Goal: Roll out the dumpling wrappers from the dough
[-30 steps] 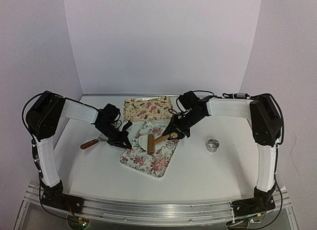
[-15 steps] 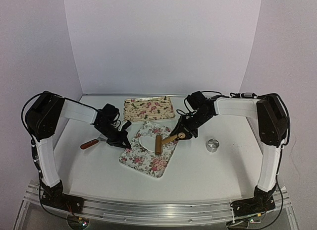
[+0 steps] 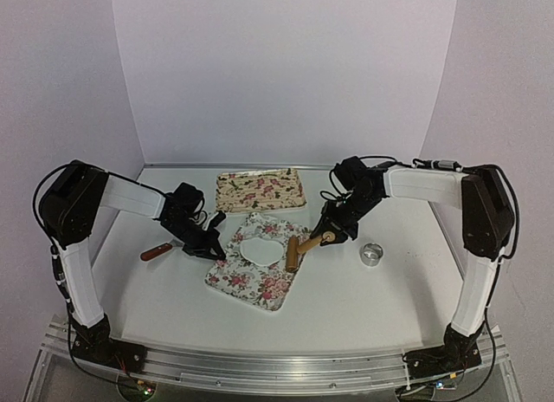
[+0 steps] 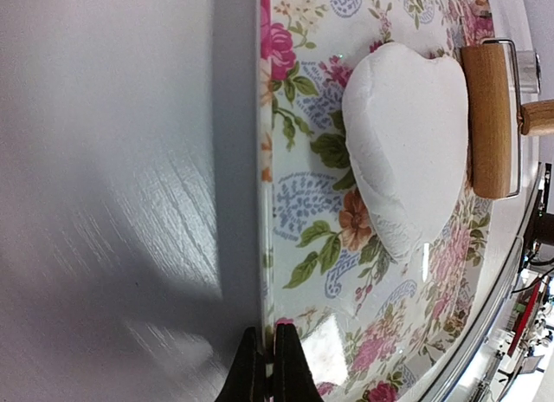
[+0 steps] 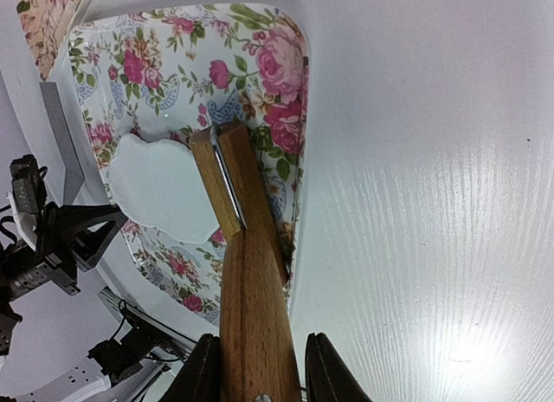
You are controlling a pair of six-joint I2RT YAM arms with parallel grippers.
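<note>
The dough point(image 3: 259, 250) is a flat white, roughly heart-shaped patch in the middle of the near flowered tray point(image 3: 240, 283). A wooden roller point(image 3: 293, 253) lies at the dough's right edge, over the tray's right rim. My right gripper point(image 3: 328, 236) is shut on the roller's handle point(image 5: 251, 315), and the roller head point(image 5: 232, 181) touches the dough point(image 5: 160, 190). My left gripper point(image 4: 268, 360) is shut on the tray's left rim point(image 4: 262, 203), with the dough point(image 4: 415, 133) beyond it. No dumpling wrappers are in view.
A second flowered tray point(image 3: 260, 188) lies at the back. A small shiny metal ring point(image 3: 371, 254) stands right of the roller. A tool with a brown handle point(image 3: 157, 251) lies left of my left gripper.
My right gripper has drawn the roller rightward across the dough, from the tray's middle to its right rim, leaving the dough uncovered. The left gripper has stayed clamped on the tray.
</note>
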